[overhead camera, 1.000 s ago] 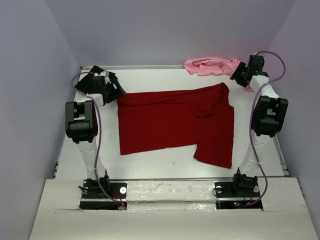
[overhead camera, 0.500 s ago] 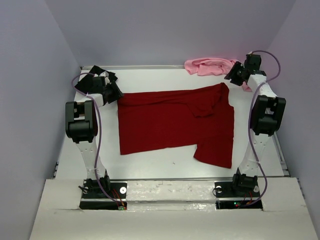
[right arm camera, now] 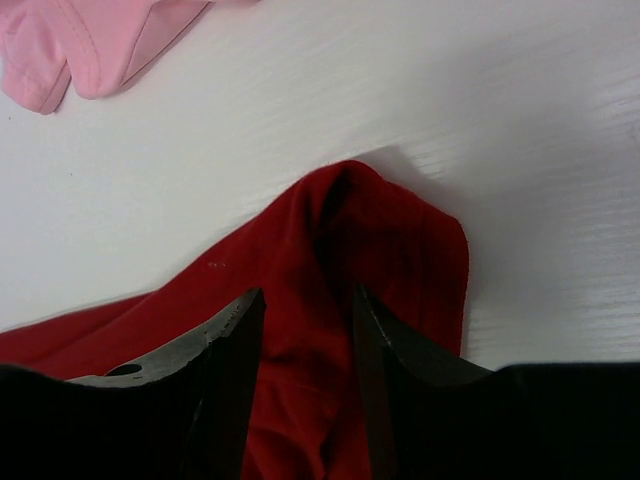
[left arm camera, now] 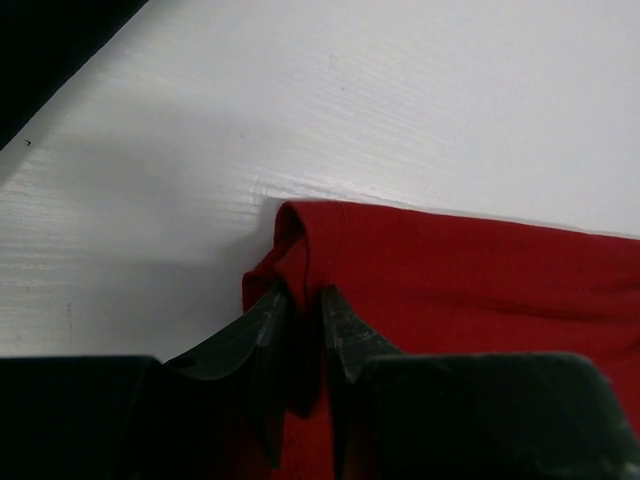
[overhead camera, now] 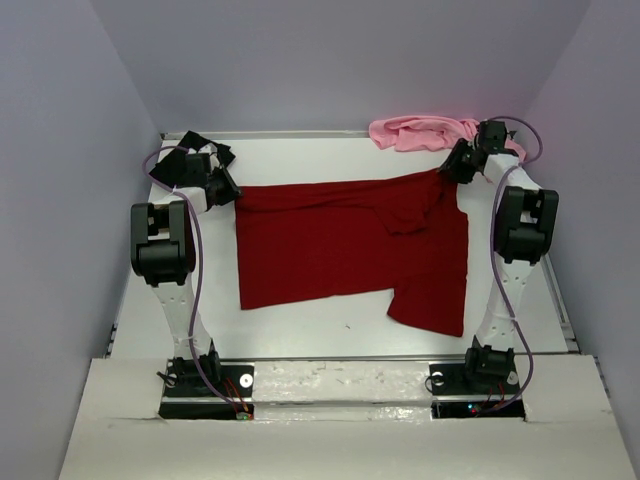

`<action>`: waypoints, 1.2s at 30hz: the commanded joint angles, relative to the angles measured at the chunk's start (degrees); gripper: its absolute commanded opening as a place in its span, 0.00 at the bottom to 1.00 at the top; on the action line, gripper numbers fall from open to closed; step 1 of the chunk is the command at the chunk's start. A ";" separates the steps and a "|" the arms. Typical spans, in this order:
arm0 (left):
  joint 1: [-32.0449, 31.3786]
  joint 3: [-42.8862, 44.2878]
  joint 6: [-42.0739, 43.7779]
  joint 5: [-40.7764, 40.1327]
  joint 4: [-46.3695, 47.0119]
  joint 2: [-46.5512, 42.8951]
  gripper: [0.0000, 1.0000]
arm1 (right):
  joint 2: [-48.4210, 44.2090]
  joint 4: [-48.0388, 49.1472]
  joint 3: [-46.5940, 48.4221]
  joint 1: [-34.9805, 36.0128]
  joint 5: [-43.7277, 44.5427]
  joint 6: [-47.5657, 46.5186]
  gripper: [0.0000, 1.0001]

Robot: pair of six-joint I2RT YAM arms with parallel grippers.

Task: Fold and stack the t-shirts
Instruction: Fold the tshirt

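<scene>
Now that the dark red t-shirt [overhead camera: 340, 250] is newly pinched at ten o'clock by the left tool [left arm camera: 303, 300], its two o'clock corner is straddled by the open right tool [right arm camera: 307, 295]; folding is readied.

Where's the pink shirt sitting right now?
In the top view the pink t-shirt lies bunched at the far right corner of the table, just beyond the right gripper and the dark red t-shirt.

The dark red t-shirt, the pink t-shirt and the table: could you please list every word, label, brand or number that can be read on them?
None can be read: the dark red t-shirt, the pink t-shirt and the white table show plain surfaces in all three views.
</scene>
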 commanded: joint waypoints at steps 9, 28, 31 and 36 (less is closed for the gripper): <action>-0.08 1.77 0.34 -0.05 0.14 -0.95 0.27 | 1.10 0.56 3.59 0.96 -1.09 0.64 0.40; -0.08 1.94 0.34 0.04 -0.04 -1.04 0.27 | 1.98 0.56 3.07 1.48 -0.04 -0.07 0.30; -0.08 1.94 0.43 -0.14 -0.04 -0.95 0.27 | 2.07 0.65 2.72 1.48 0.49 -0.33 0.31; -0.17 1.94 0.51 -0.14 -0.04 -0.95 0.27 | 2.07 0.56 2.45 1.48 1.02 -0.51 0.05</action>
